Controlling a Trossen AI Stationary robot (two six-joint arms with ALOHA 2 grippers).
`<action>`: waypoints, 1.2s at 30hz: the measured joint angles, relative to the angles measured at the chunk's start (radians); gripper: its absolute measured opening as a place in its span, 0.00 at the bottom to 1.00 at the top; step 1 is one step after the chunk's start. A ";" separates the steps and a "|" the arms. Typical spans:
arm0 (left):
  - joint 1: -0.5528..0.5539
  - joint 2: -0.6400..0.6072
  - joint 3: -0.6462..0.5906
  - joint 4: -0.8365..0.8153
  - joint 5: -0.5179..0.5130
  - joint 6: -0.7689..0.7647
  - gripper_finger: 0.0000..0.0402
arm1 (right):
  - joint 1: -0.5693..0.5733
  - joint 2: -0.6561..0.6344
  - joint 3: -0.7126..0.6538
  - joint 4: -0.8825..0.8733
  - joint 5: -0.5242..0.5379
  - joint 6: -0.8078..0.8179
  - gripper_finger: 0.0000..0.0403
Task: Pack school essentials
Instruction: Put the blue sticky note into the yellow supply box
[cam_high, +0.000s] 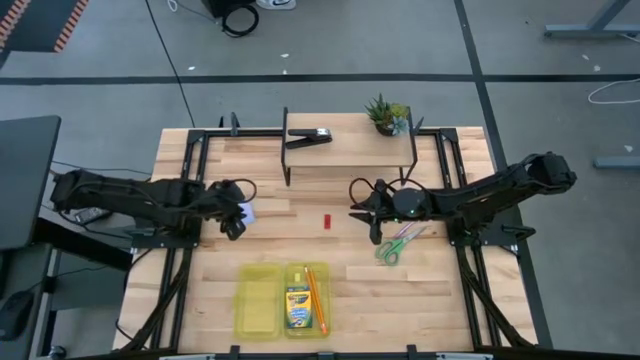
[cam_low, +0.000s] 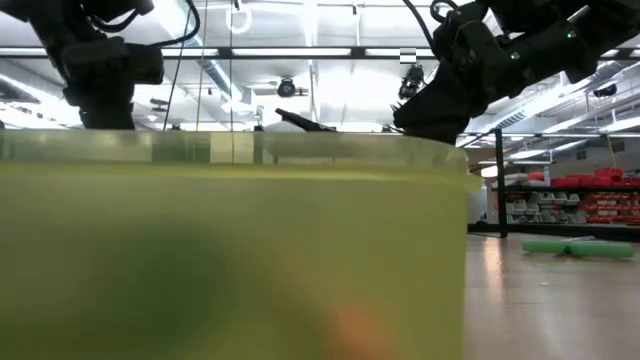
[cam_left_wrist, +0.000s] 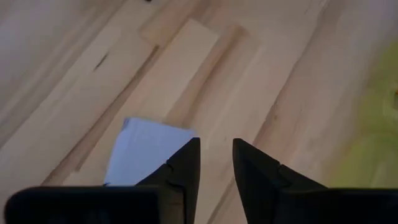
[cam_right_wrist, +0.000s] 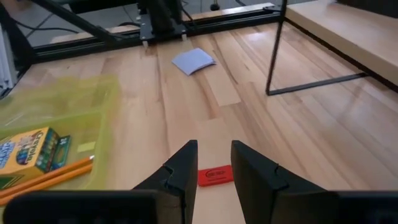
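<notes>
A pale bluish-white block (cam_high: 248, 212) lies flat on the wooden table at the left. My left gripper (cam_high: 238, 218) hovers just beside it, fingers a little apart with nothing between them (cam_left_wrist: 216, 146); one finger hides part of the block (cam_left_wrist: 146, 155). A short red piece (cam_high: 327, 221) lies mid-table, just ahead of my right gripper (cam_high: 355, 212), whose fingers (cam_right_wrist: 214, 149) stand slightly open above the table, short of the red piece (cam_right_wrist: 216, 175). Green-handled scissors (cam_high: 393, 245) lie under the right arm. The crayon box (cam_high: 298, 308) and orange pencils (cam_high: 312, 292) lie in a yellow-green case (cam_high: 258, 300).
A raised wooden shelf on a black wire frame (cam_high: 350, 150) stands at the far side, with a black clip-like tool (cam_high: 310, 135) and a small potted plant (cam_high: 387, 113) on it. The case's wall (cam_low: 230, 250) fills the lower left and middle of the low view. Bare wood lies between the grippers and the case.
</notes>
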 joint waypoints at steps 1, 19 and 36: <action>0.000 0.011 0.008 -0.021 0.000 0.000 0.27 | 0.001 0.000 0.000 0.000 0.000 -0.003 0.26; 0.000 0.373 0.126 -0.249 0.022 0.322 0.44 | 0.006 0.000 0.000 0.001 0.000 -0.029 0.26; 0.031 0.678 0.306 -0.352 -0.131 0.803 0.50 | 0.006 0.001 0.000 0.000 0.000 -0.032 0.26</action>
